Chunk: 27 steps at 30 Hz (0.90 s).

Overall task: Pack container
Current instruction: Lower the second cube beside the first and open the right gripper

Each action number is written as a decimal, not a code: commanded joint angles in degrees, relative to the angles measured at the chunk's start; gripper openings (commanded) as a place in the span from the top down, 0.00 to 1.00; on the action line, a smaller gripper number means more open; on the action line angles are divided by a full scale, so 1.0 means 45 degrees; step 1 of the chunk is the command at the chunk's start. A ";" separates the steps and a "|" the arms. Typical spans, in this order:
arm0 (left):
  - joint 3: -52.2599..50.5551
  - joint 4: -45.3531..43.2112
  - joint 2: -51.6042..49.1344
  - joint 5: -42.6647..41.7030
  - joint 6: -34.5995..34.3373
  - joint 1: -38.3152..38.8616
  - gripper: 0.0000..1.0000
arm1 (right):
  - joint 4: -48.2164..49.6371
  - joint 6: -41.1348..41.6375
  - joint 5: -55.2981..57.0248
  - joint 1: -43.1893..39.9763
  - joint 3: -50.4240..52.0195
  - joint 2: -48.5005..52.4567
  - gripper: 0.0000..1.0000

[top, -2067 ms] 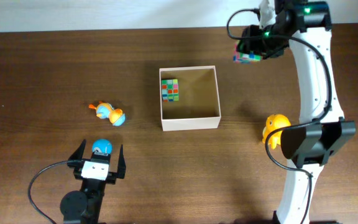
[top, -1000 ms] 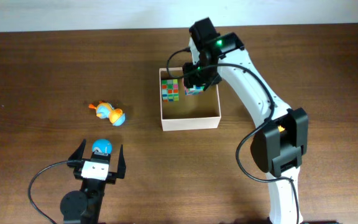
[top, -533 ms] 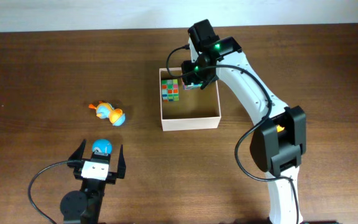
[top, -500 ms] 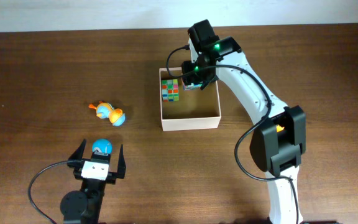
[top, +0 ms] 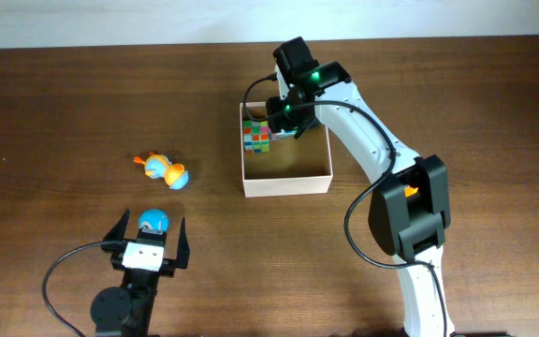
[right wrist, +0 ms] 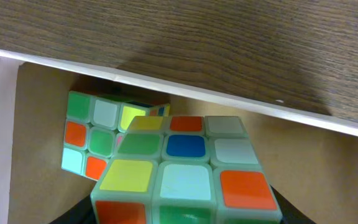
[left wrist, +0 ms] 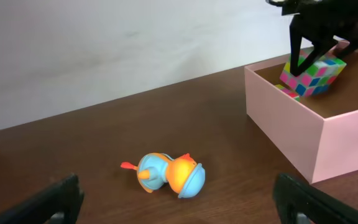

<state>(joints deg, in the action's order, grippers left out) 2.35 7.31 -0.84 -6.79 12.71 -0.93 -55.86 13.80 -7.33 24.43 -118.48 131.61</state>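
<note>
The container [top: 288,183] is a square cream-walled box at the table's middle; it also shows in the left wrist view [left wrist: 303,134] and the right wrist view [right wrist: 166,88]. A multicoloured cube [top: 255,138] lies in its back left corner [right wrist: 87,134]. My right gripper [top: 285,124] is shut on a second multicoloured cube [right wrist: 185,171] and holds it inside the container, right beside the first cube [left wrist: 312,71]. My left gripper [top: 151,234] is open near the front left, high over the table [left wrist: 176,204].
A blue and orange duck toy [top: 167,172] lies left of the container [left wrist: 169,174]. A blue round toy [top: 152,221] sits between the left fingers in the overhead view. A yellow duck toy [top: 408,190] is partly hidden behind the right arm.
My right gripper carried the second cube from the back right to the container, then shifted left and lower beside the first cube. The left arm has not moved.
</note>
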 commanded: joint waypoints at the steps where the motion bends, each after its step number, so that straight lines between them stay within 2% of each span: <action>1: -0.0087 -0.0029 0.0112 0.0092 0.0146 -0.0078 0.01 | 0.0044 0.0146 0.0121 0.0107 0.0073 0.0408 0.48; 16: -0.0087 -0.0034 0.0112 0.0092 0.0146 -0.0078 0.01 | 0.0112 0.0146 0.0457 0.0107 0.0068 0.0675 0.48; 17: -0.0087 -0.0029 0.0112 0.0092 0.0146 -0.0078 0.01 | 0.0155 0.0146 0.0457 0.0107 0.0068 0.0675 0.37; 20: -0.0087 -0.0029 0.0112 0.0092 0.0146 -0.0078 0.01 | 0.0155 0.0107 0.0447 0.0107 0.0068 0.0675 0.19; 27: -0.0087 -0.0029 0.0112 0.0092 0.0146 -0.0078 0.01 | -0.0141 0.0039 0.0306 0.0107 0.0039 0.0607 0.18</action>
<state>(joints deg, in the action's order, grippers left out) 2.35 7.31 -0.84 -6.79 12.71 -0.93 -55.81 14.35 -6.02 24.43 -118.48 133.78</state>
